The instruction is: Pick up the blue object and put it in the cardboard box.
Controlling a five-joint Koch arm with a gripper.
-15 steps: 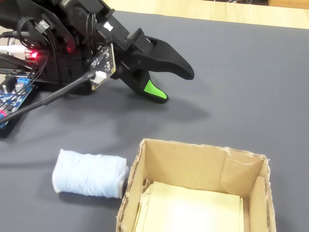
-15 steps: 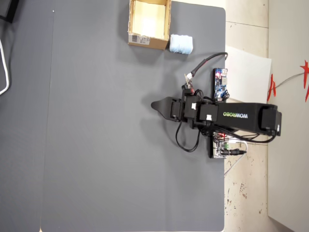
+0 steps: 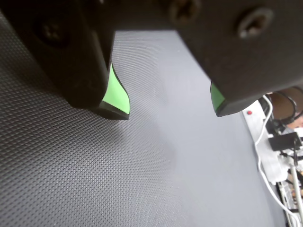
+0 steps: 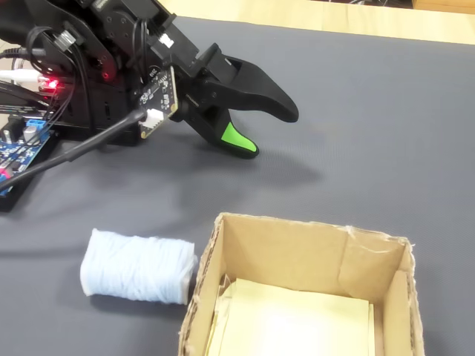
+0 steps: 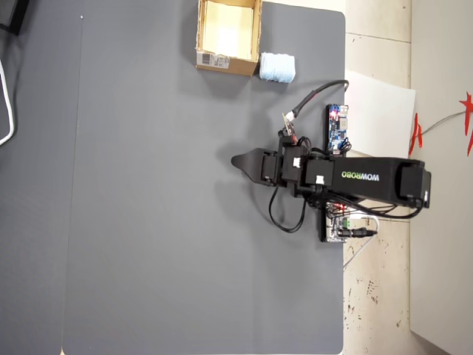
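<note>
The blue object (image 4: 137, 267) is a pale blue ribbed roll lying on its side on the grey mat, touching the outer left wall of the cardboard box (image 4: 297, 231) in the fixed view. From overhead the roll (image 5: 277, 68) sits just right of the box (image 5: 225, 63), at the mat's top edge. The box is open-topped, with cream paper inside and a white label on one side. My gripper (image 4: 271, 132) hovers low over bare mat, well away from both. It is open: the wrist view shows the gripper (image 3: 169, 109) with its green-padded jaws apart and only mat between them.
A blue circuit board (image 4: 22, 148) with red lights and black cables sits by the arm's base; from overhead the board (image 5: 338, 127) lies at the mat's right edge. A white power strip (image 3: 265, 142) lies off the mat. Wooden tabletop (image 4: 297, 15) shows beyond the mat.
</note>
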